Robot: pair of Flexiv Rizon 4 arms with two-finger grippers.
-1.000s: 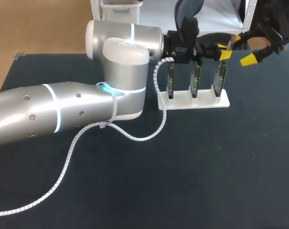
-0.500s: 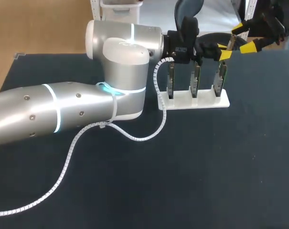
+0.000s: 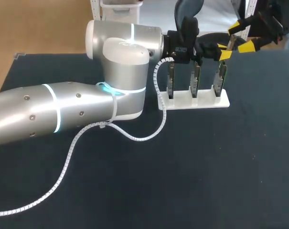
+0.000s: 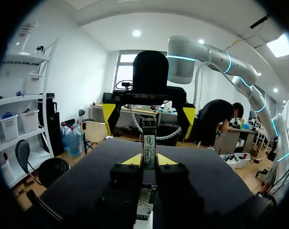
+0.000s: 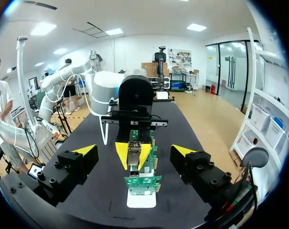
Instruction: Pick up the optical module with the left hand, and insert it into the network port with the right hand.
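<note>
Rack (image 3: 201, 101) holds three boards (image 3: 195, 78); left gripper (image 4: 149, 160), one optical module (image 4: 149, 143).

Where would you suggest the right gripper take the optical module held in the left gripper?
Likely its free end, from straight ahead: the optical module sticks out beyond the left gripper, shut on its base, toward the open right gripper.

Right end effector (image 3: 240, 36) has drawn nearer — toward the optical module (image 5: 133, 153).

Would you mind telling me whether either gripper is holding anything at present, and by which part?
The left gripper holds the optical module, jaws shut on its two opposite sides. The right gripper is open and holds nothing.
</note>
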